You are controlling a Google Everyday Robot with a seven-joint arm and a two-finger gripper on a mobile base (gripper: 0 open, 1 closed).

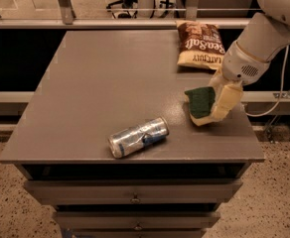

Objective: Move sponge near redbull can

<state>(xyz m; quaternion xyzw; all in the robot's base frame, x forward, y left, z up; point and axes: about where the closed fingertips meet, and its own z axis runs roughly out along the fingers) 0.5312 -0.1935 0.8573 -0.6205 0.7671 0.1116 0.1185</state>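
Note:
The sponge (200,103), dark green on top over pale yellow, is held tilted in my gripper (215,104) just above the grey table (110,78), right of centre near the front. The gripper's pale fingers (228,100) are shut on the sponge's right side. The redbull can (138,137), silver and blue, lies on its side near the front edge, to the left of and below the sponge, about a can's length away.
A brown-and-yellow chip bag (200,44) lies at the back right of the table, behind my arm (264,38). Drawers (135,197) sit under the table top. A cable (279,93) hangs at the right.

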